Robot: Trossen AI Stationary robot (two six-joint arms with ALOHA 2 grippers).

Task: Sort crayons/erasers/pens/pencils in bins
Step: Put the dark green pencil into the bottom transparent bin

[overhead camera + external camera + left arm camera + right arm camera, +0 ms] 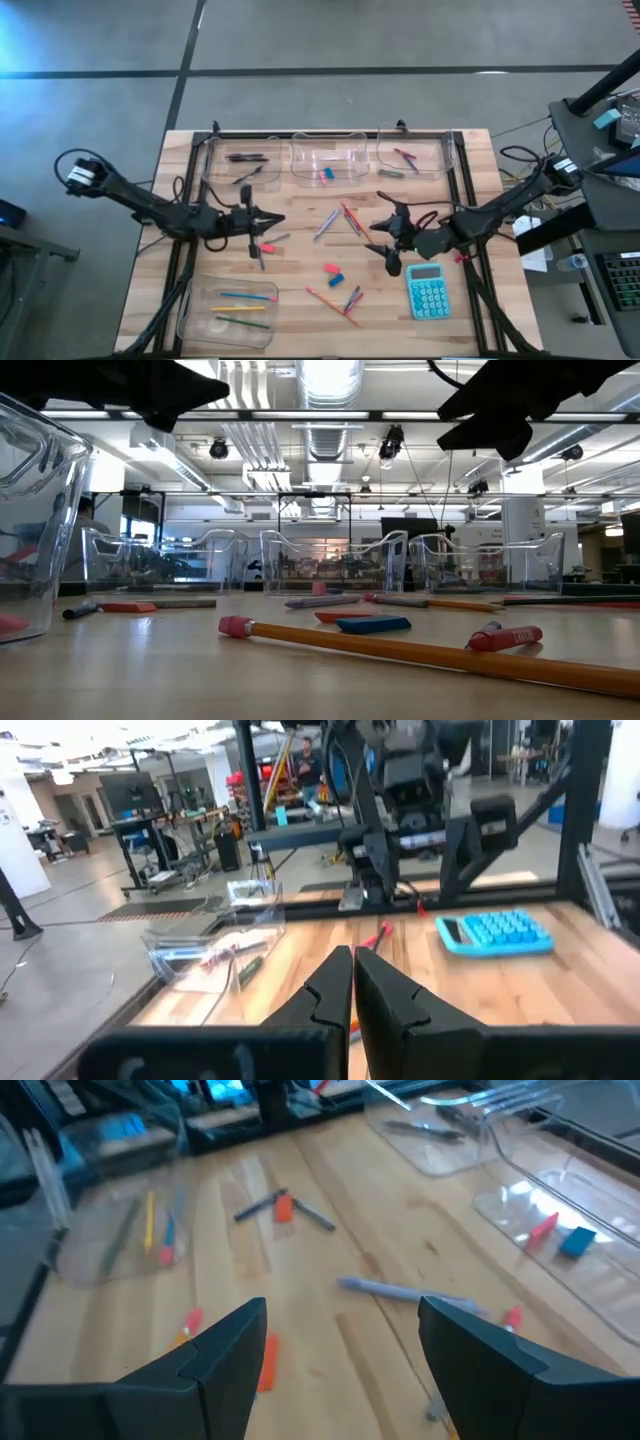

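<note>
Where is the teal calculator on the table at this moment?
In the high view, the teal calculator lies flat on the table's right side near the front edge, just in front of the right gripper and right of the loose pencils.

Wooden tabletop: four clear bins, teal calculator, scattered pencils, erasers, pens.

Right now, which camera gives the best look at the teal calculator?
The high view: the teal calculator lies whole and unobstructed, keys up, just below the right hand. The left wrist view shows it at a slant across the table. The low and right wrist views do not show it.
</note>
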